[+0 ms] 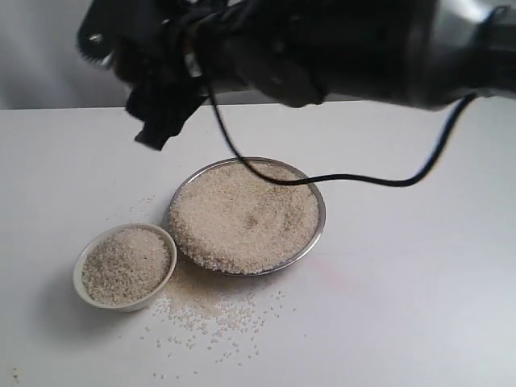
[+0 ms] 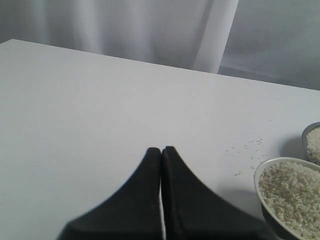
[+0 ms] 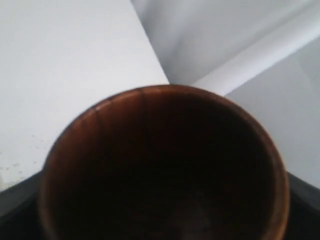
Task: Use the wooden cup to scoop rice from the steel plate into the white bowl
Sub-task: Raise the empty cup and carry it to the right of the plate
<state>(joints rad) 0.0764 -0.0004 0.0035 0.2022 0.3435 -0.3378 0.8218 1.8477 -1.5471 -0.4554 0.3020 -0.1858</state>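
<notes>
The wooden cup [image 3: 165, 165] fills the right wrist view, mouth toward the camera, its dark inside showing no rice. My right gripper [image 1: 161, 113] is shut on it, with dark fingers [image 3: 15, 205] at either side. In the exterior view that gripper hangs high above the table, behind the white bowl [image 1: 125, 266] and left of the steel plate [image 1: 318, 205]; the cup itself is hidden there. Rice [image 1: 242, 214] is heaped in the plate, and rice [image 1: 125, 264] fills the bowl. My left gripper [image 2: 161, 150] is shut and empty above bare table, left of the white bowl [image 2: 260, 182].
Loose grains [image 1: 214, 314] are spilled on the white table in front of the plate and bowl. A black cable [image 1: 363, 179] sags from the right arm over the plate's back rim. The steel plate [image 2: 305, 135] shows at the left wrist view's edge.
</notes>
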